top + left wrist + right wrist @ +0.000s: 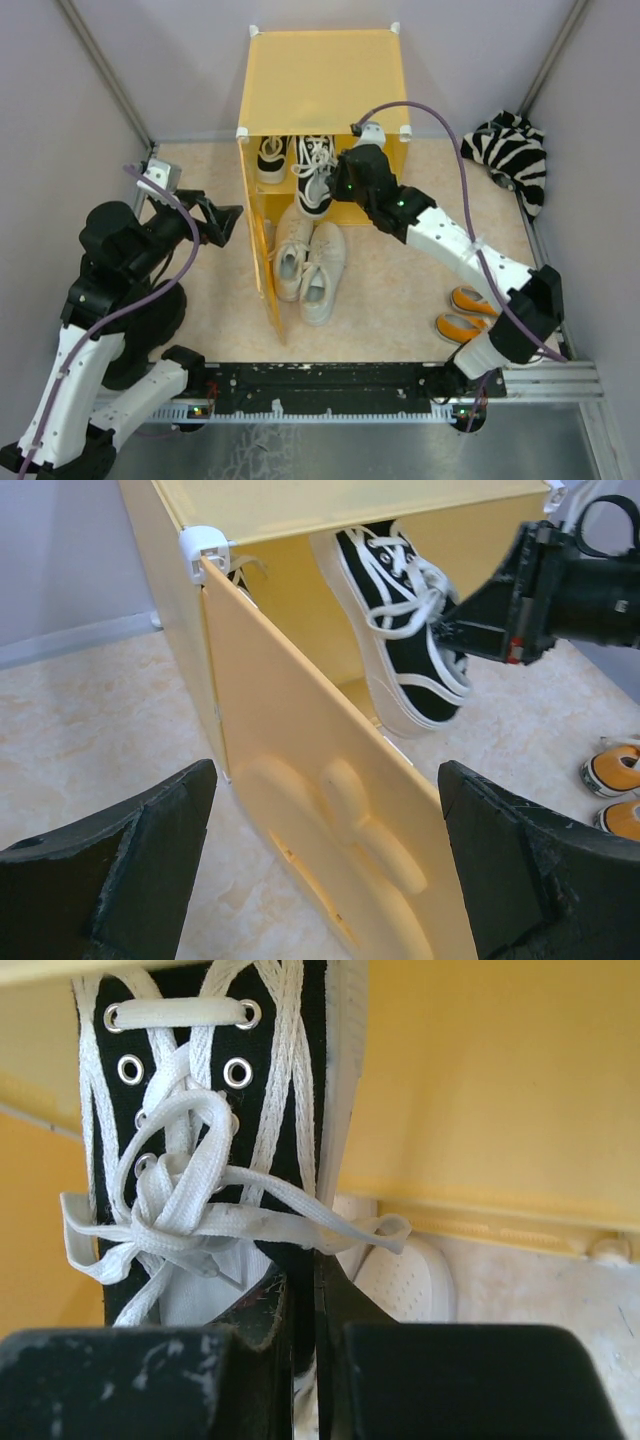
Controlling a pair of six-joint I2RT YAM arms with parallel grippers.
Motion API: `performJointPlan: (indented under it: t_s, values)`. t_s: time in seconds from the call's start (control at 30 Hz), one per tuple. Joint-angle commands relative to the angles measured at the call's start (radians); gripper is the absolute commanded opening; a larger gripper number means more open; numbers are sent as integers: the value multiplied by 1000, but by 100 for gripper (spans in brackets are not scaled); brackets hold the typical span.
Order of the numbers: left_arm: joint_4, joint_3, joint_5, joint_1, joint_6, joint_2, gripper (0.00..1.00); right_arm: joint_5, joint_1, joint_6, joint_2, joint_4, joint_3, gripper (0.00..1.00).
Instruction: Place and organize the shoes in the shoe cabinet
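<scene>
Right gripper clamps collar of black sneaker, toe leading into shoe cabinet at 12 o'clock; left gripper wide.

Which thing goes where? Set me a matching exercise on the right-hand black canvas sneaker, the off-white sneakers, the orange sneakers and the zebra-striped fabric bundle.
1. right-hand black canvas sneaker
2. off-white lace-up sneakers
3. orange white-soled sneakers
4. zebra-striped fabric bundle

A. far right corner
B. beside the right arm's base
C. floor before the yellow plastic cabinet
D. held by the right gripper

Pairs: 1-D; 2-C; 3-B; 4-A
</scene>
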Motion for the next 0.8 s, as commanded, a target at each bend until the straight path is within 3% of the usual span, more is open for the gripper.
performJointPlan:
  t_s: [0.0, 0.23, 0.6, 0.63, 0.77]
  values:
    - [-12, 27, 9, -4, 11, -19, 98, 91, -16, 22, 99, 243, 140, 0]
    - [-12, 11, -4, -4, 20, -32, 98, 52, -50, 62, 254, 337, 196, 0]
    - [-15, -3, -5, -5, 20, -36, 98, 133, -57, 64, 318, 465, 173, 0]
    - [-15, -4, -6, -6, 21, -35, 98, 127, -57, 69, 320, 480, 159, 4]
    - [-20, -2, -9, -6, 23, -34, 98, 119, -55, 73, 313, 497, 133, 39]
